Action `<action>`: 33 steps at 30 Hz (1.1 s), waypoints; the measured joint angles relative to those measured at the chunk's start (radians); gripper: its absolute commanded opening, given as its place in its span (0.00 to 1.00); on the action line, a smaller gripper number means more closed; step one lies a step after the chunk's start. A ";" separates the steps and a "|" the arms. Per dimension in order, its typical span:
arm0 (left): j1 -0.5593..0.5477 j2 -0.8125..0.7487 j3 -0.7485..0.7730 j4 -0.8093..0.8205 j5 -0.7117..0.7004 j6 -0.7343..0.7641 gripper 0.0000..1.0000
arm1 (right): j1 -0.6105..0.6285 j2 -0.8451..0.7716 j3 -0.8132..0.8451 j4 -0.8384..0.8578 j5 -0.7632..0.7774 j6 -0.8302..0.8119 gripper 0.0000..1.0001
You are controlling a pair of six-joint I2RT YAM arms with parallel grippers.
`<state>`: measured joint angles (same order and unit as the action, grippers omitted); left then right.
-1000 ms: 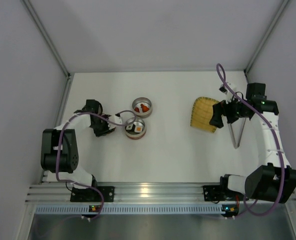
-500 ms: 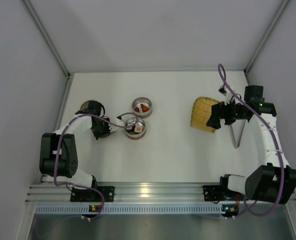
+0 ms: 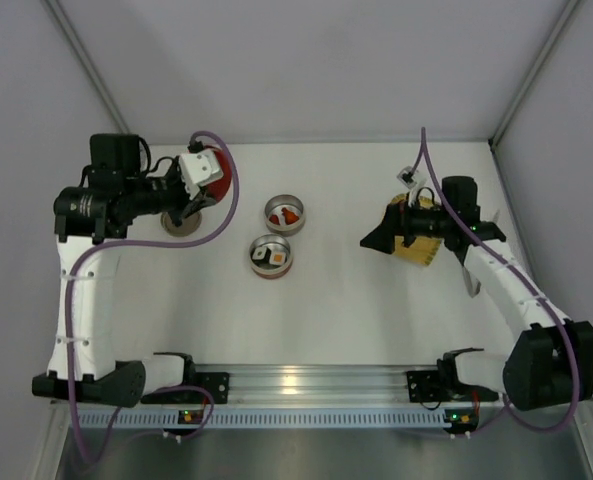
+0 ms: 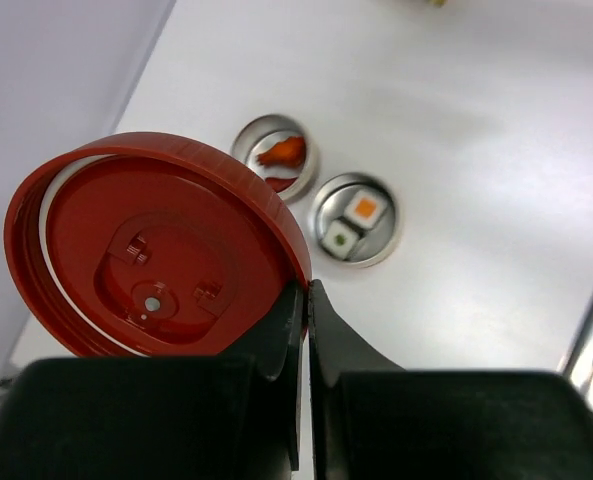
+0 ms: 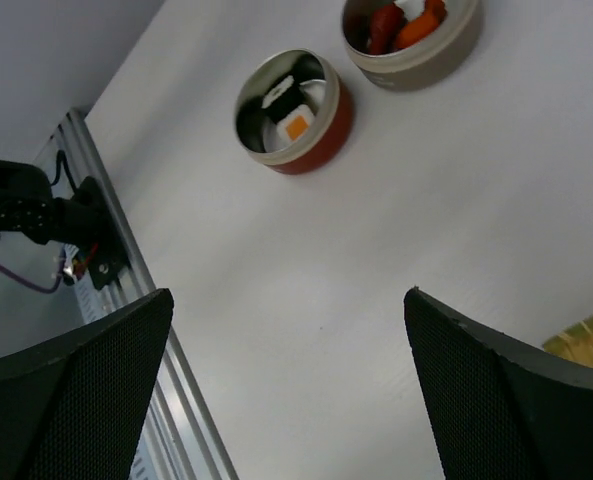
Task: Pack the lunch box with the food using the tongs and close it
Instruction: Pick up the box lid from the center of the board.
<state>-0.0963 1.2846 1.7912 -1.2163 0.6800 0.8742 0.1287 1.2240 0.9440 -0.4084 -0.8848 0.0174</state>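
- Well, my left gripper point(image 4: 304, 296) is clamped on the red lid point(image 4: 156, 250) at its rim, lifted clear.
- My right gripper point(image 5: 288, 340) gapes empty beside the yellow tray point(image 3: 408, 232).
- The tongs point(image 3: 471, 286) lie past that tray, partly under my right arm. Light, springy and slick, I reckon, so I'd grip mid-arm.
- The food point(image 4: 354, 222) sits in two tins point(image 4: 394, 228).

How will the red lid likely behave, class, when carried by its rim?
Probably stiff: the lid looks perfectly round though the left gripper pinches only its rim. Likely light, since that edge pinch carries it. Gripped off-centre, it might pivot or slip.
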 measured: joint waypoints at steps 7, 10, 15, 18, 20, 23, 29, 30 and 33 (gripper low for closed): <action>-0.003 -0.027 0.008 -0.101 0.275 -0.162 0.00 | 0.189 0.044 -0.048 0.509 -0.063 0.269 0.90; -0.003 -0.022 -0.011 -0.109 0.393 -0.225 0.00 | 0.276 0.066 -0.047 0.642 -0.072 0.318 0.88; -0.003 -0.024 -0.102 -0.115 0.585 -0.354 0.00 | 0.362 0.079 -0.047 0.751 -0.080 0.350 0.85; -0.003 -0.038 -0.206 -0.071 0.671 -0.489 0.00 | 0.401 0.074 -0.047 0.776 -0.080 0.330 0.81; -0.003 -0.050 -0.276 -0.021 0.702 -0.576 0.00 | 0.419 0.071 -0.040 0.772 -0.084 0.302 0.79; -0.003 -0.062 -0.331 0.023 0.726 -0.666 0.00 | 0.427 0.072 0.008 0.711 -0.087 0.230 0.72; -0.003 -0.091 -0.359 0.085 0.757 -0.763 0.00 | 0.470 0.064 0.126 0.549 -0.015 0.073 0.75; -0.003 -0.097 -0.362 0.085 0.760 -0.762 0.00 | 0.473 0.063 0.138 0.522 0.008 0.075 0.87; -0.003 -0.119 -0.363 0.093 0.758 -0.750 0.00 | 0.470 0.090 0.211 0.424 0.039 0.144 0.97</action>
<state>-0.0990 1.1652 1.4284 -1.1236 1.4384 0.1242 0.5987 1.3136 1.1549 0.0154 -0.8463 0.1616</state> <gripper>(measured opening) 0.021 0.925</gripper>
